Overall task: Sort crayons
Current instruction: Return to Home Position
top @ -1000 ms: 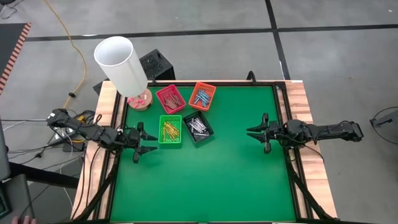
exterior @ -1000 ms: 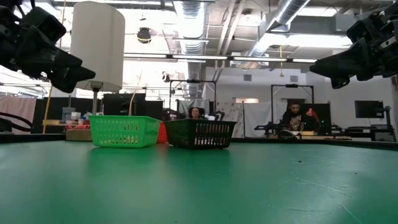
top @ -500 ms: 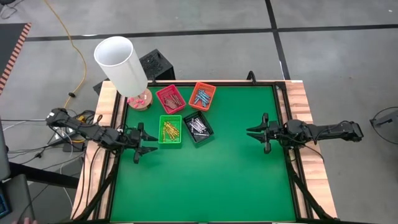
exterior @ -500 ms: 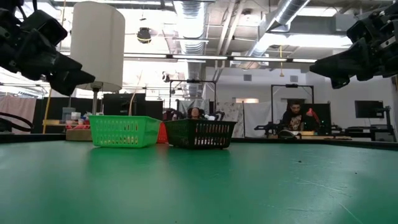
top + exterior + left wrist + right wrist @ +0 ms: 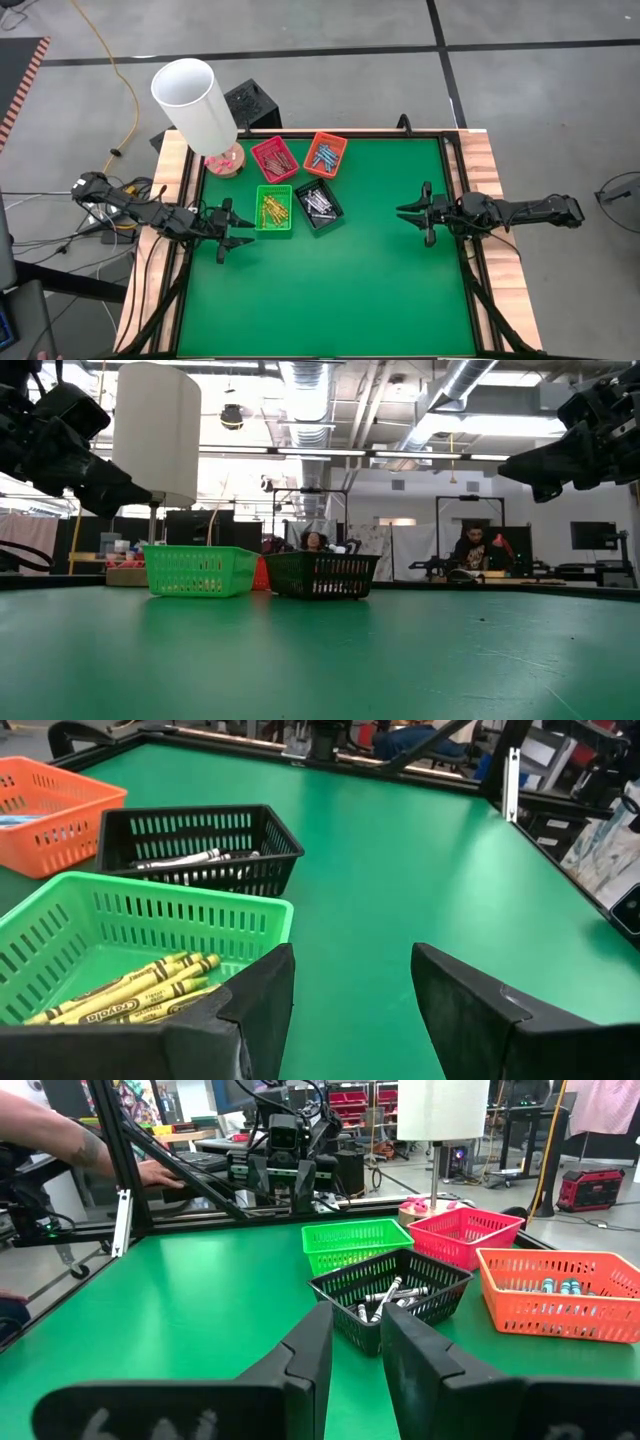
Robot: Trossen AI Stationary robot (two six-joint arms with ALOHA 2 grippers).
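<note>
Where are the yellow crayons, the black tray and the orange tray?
yellow crayons [image 5: 130, 988]: left wrist view, middle of the pile.
black tray [image 5: 255, 870]: left wrist view, its mesh side wall.
orange tray [image 5: 560, 1320]: right wrist view, its mesh side wall.

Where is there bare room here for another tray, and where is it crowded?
Bare green mat lies between the left gripper and right gripper and beyond them, away from the lamp. Crowded: beside the lamp, where red tray, orange tray, green tray and black tray cluster.
</note>
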